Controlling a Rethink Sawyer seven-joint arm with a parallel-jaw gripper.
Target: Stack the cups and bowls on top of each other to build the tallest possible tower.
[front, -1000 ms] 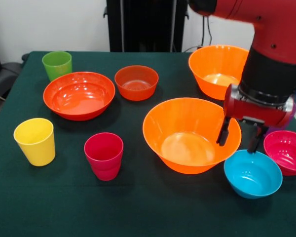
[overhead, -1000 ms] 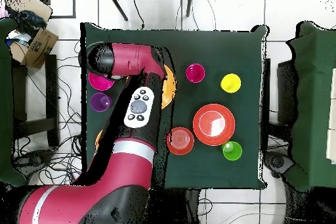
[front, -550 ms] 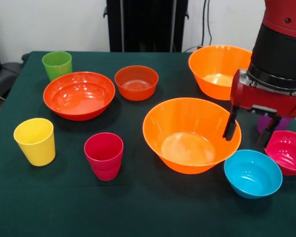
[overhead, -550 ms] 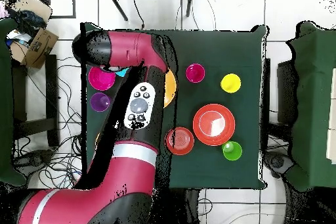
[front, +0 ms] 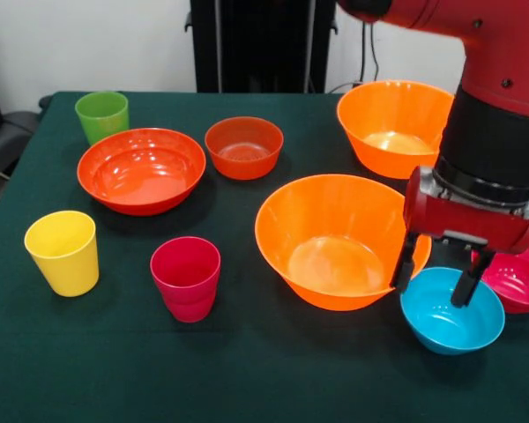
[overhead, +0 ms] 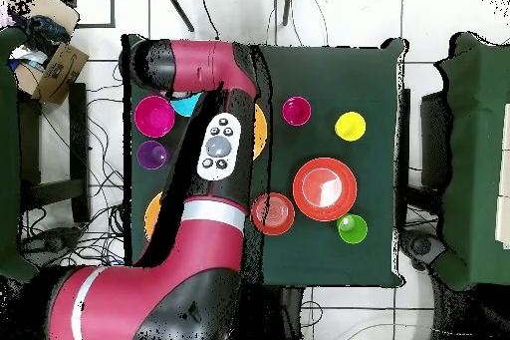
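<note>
1. Green came first at the left of the front view: the small green plastic tumbler (front: 102, 115) stood at the far corner, with the yellow plastic tumbler (front: 63, 251) nearer and the wide shallow red-orange bowl (front: 141, 169) between them. Nothing was stacked yet.
2. Next came the crimson-pink tumbler (front: 186, 277), the small red-orange bowl (front: 243, 146) and the large glossy orange bowl (front: 331, 238), all apart; a second large orange bowl (front: 390, 123) sat behind.
3. At the right, the gripper (front: 435, 280) hung with its fingers (front: 405, 261) spread and empty, straddling the near-left rim of the small blue bowl (front: 450, 310).
4. One finger stood just beside the large orange bowl's wall; a descent might have nudged that bowl or tipped the blue one, whose glossy rim could slip from a pinch.
5. The magenta bowl (front: 519, 278) nearly touched the blue one and could have been knocked.
6. The purple tumbler (overhead: 151, 155) showed only overhead.
7. Dark green cloth covered the table (front: 247, 370); cables trailed over pale floor tiles (overhead: 329, 17) around it.
</note>
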